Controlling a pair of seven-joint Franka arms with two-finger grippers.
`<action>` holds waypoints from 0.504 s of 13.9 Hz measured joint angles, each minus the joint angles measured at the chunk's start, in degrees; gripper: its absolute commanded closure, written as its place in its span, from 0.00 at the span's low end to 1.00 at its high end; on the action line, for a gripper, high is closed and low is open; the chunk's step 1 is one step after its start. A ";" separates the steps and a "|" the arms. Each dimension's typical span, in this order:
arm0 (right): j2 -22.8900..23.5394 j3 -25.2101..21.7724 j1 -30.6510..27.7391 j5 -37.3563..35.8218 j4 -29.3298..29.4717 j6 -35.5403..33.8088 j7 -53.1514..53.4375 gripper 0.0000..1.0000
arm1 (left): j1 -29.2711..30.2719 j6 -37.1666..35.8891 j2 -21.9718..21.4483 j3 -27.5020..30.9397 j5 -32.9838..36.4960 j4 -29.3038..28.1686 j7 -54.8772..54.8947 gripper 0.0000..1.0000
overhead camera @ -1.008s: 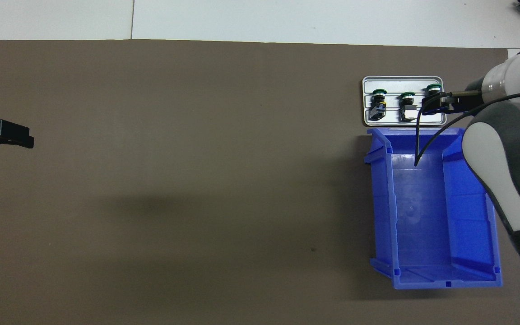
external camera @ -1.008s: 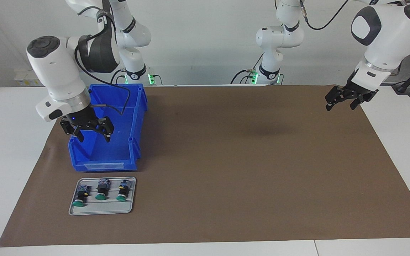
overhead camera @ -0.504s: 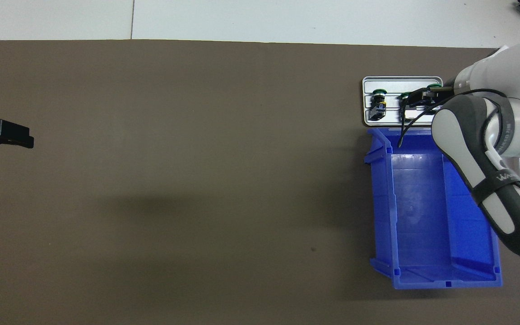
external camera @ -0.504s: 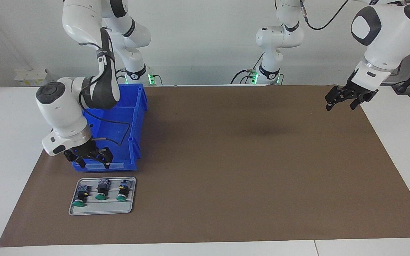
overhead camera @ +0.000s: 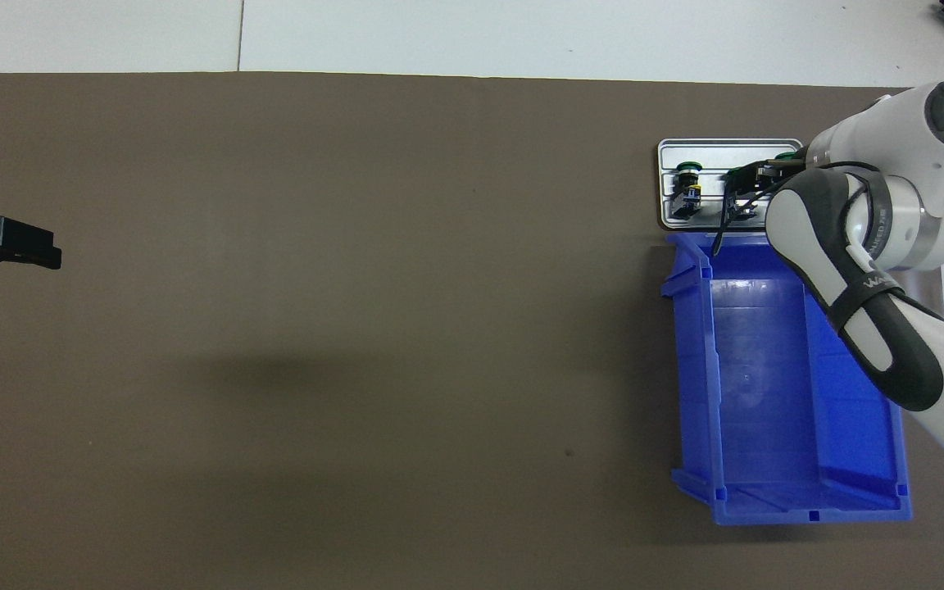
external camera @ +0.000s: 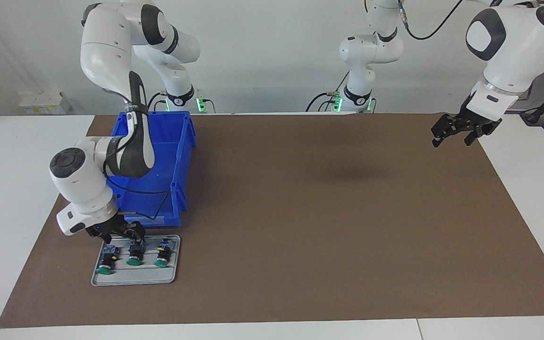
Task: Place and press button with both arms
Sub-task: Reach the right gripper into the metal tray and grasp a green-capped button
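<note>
Here's the mat (external camera: 328,226) spread over the table (external camera: 12,189), and everything on it sits at the right arm's end. The bin (external camera: 158,165) lies nearer the robots, and the tray (external camera: 132,278) lies just beside it, farther out. On the tray, three buttons in a row: one (external camera: 105,260) toward the table's edge, one (external camera: 135,253) in the middle, one (external camera: 163,253) toward the mat's centre. The right gripper (external camera: 116,234) is over the tray's nearer edge, above the first two buttons. The left gripper (external camera: 458,130) waits over the mat at the left arm's end, well apart from the rest.
</note>
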 measured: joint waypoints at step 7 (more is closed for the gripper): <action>2.61 0.53 0.75 0.00 0.36 1.88 -1.12 0.29 | 0.00 0.00 0.00 0.00 0.00 0.00 -0.01 0.00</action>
